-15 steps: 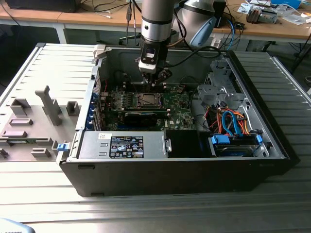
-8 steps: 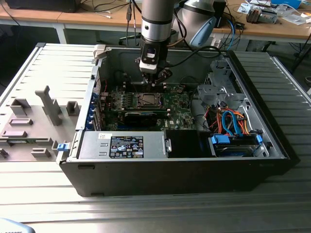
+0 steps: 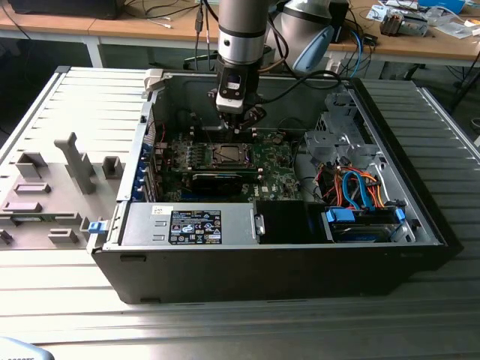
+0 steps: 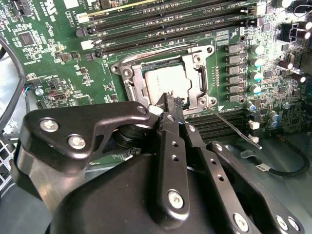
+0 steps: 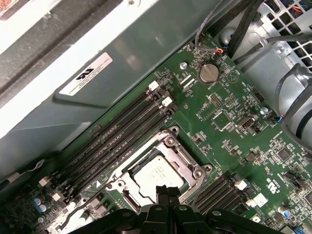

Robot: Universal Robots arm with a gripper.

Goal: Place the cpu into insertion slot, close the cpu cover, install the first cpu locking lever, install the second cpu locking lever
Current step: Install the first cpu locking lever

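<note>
Two black fingers (image 5: 162, 195) of the gripper (image 5: 168, 188) are pressed together with nothing between them. Their tips sit at the edge of the cover (image 4: 195, 73), just beside the cpu (image 4: 165, 84). The cpu lies flat in the slot (image 4: 126, 73) near the middle of the green board (image 4: 53, 48). The cover is down around it, and the cpu's grey top shows through the opening.

A thin wire lever (image 4: 231, 124) sticks out from one corner of the slot, slanting over the memory slots (image 4: 222, 129) there; I cannot tell whether it is latched. A coin battery (image 5: 208, 73) sits near the board's edge, with black cables (image 5: 242, 24) just past it.

In the exterior view the arm (image 3: 240, 30) hangs straight down into the open case (image 3: 225, 274), which rests on a ribbed table (image 3: 225, 330). A long black card (image 3: 217, 180) lies across the board between the slot and the power supply (image 3: 187, 225) at the case's near edge. Blue and orange cables (image 3: 360, 187) crowd the corner on the exterior view's right.

The gripper's body hides one side of the slot in both wrist views. Whether the fingertips touch the cover is hard to make out.
</note>
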